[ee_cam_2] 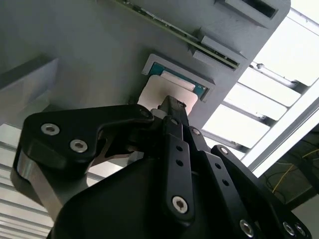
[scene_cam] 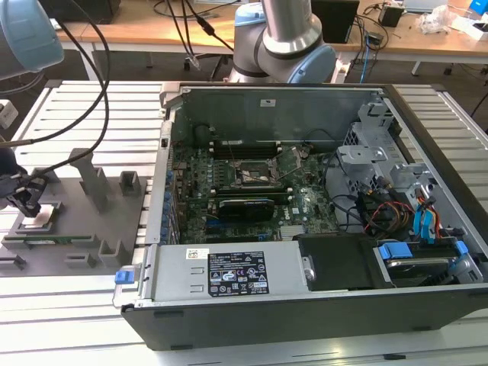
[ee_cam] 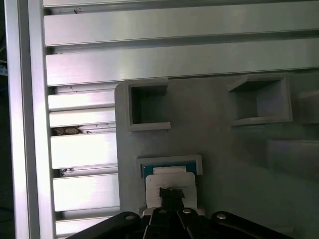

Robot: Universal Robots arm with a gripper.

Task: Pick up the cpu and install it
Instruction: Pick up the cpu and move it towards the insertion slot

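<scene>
Your tool (ee_cam: 172, 193), fingers drawn together, points at the middle of the cpu (ee_cam: 157, 185) lying in its grey fixture (ee_cam: 224, 159) beside the open computer case (scene_cam: 320, 305).

A worktop (scene_cam: 76, 320) of ribbed aluminium slats (ee_cam: 174, 55) spans the scene, and its ridges catch bright, even light. Beyond the worktop's far edge runs a pale wooden desk (scene_cam: 152, 30) with black cables (scene_cam: 181, 27) trailing across it. A dark box (scene_cam: 335, 19), perhaps a monitor, stands on the desk.
</scene>
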